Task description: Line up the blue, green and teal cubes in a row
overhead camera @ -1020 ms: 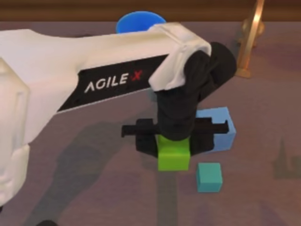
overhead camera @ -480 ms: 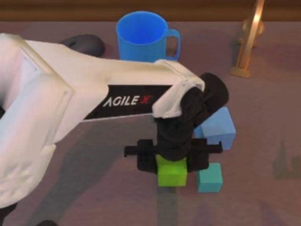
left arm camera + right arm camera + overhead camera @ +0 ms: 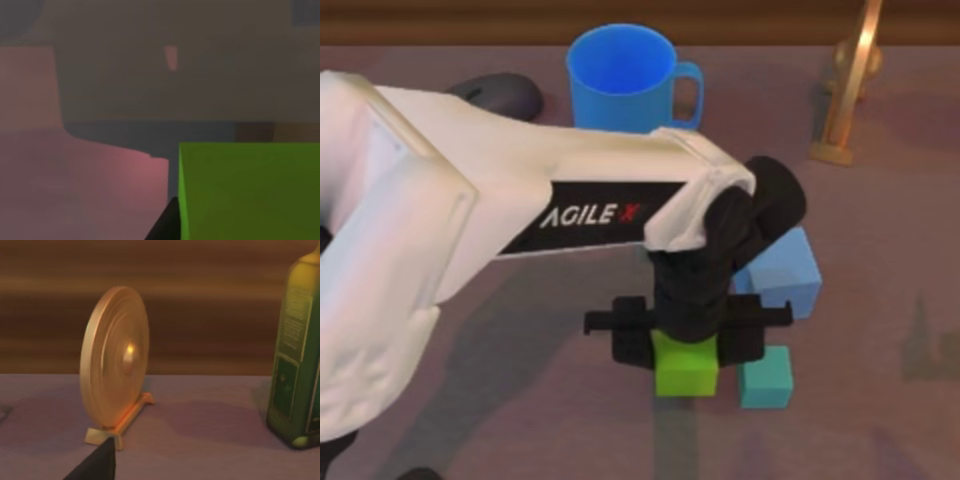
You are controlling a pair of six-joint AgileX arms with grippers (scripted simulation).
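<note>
Nothing moved since half a second back: left gripper [image 3: 686, 345] clamped on green cube [image 3: 686, 366], reaching down beside teal cube [image 3: 766, 378].

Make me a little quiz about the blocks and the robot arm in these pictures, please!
1. True or false: the green cube lies between the fingers of the left gripper.
2. Which cube lies just to the right of the green cube in the top view? A) teal cube B) light blue cube C) none
3. Fill in: the tall thing with a handle at the far side of the table is a blue ____.

Key: 1. True. 2. A. 3. mug. The right arm's gripper is out of the top view, parked facing a golden disc on a stand.
</note>
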